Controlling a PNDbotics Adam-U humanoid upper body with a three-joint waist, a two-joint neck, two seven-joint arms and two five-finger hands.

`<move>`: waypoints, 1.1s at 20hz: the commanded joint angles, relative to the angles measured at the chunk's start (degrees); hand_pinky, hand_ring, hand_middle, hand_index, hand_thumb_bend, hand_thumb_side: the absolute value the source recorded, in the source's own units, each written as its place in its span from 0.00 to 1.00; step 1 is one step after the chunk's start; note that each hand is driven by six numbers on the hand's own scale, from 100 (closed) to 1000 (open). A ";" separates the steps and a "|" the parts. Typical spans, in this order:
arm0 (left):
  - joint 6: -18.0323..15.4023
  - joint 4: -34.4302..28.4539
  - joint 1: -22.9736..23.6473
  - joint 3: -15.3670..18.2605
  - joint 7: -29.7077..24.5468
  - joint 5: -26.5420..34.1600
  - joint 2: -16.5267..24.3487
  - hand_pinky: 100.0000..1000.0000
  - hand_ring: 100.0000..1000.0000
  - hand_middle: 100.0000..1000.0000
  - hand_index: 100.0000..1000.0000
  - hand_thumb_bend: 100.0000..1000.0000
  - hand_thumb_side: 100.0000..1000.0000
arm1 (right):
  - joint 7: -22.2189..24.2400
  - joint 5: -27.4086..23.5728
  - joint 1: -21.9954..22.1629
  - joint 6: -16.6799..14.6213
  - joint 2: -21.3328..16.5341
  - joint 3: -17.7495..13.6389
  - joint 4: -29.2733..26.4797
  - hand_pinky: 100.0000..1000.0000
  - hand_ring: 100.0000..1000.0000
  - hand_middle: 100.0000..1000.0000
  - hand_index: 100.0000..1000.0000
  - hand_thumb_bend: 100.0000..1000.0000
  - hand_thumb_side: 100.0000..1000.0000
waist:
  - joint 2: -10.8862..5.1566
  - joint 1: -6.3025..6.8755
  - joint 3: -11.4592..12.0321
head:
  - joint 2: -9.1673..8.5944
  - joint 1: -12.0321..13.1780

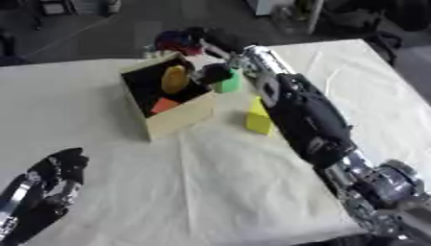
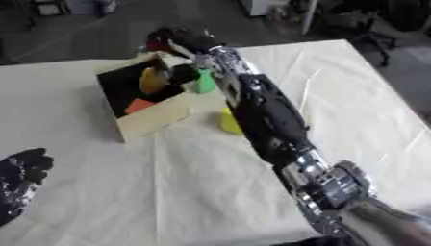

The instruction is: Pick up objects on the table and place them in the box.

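there, right hand [image 1: 195, 40] curled round red-blue object [image 1: 175, 41] beyond cardboard box [image 1: 172, 117]; left hand [image 1: 50, 180] relaxed.

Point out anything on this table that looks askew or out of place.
The box sits turned at an angle to the table edges, with a yellow piece propped upright inside it and an orange piece low in a corner. A yellow block and a green block remain outside beside it. Nothing looks spilled or damaged.
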 commanded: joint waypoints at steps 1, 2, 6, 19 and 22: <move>-0.01 -0.84 -0.21 0.71 0.42 -0.36 1.22 0.82 0.79 0.70 0.86 0.00 0.40 | 4.03 -8.55 2.42 0.95 -6.19 0.39 -8.20 0.84 0.85 0.94 1.00 0.00 0.12 | -0.63 -0.48 -0.22 | -0.19 0.59; 0.00 -0.84 -0.22 0.77 0.47 -0.40 1.31 0.82 0.79 0.70 0.86 0.00 0.40 | 5.36 -10.75 4.25 1.65 -7.63 0.48 -10.39 0.84 0.85 0.95 1.00 0.00 0.12 | -0.59 -0.55 -0.29 | -0.19 0.69; 0.03 -0.87 -0.25 1.00 0.58 -0.59 1.56 0.82 0.79 0.70 0.86 0.00 0.40 | 9.90 -15.74 10.74 4.19 -12.28 -0.70 -17.42 0.87 0.88 0.96 1.00 0.00 0.22 | -0.43 -0.83 -0.47 | -0.19 0.82; 0.00 -1.01 -0.62 1.42 0.98 -1.05 1.89 0.82 0.79 0.70 0.86 0.00 0.40 | 16.15 -18.40 23.88 6.24 -19.42 -3.92 -18.72 0.87 0.88 0.93 1.00 0.00 0.36 | -0.29 -1.50 -0.70 | -0.19 1.80; 0.00 -1.00 -0.61 1.46 1.01 -1.09 1.89 0.82 0.79 0.70 0.86 0.00 0.40 | 17.08 -17.37 25.73 6.46 -19.82 -4.28 -17.64 0.86 0.87 0.91 0.99 0.00 0.37 | -0.21 -1.51 -0.69 | -0.19 1.91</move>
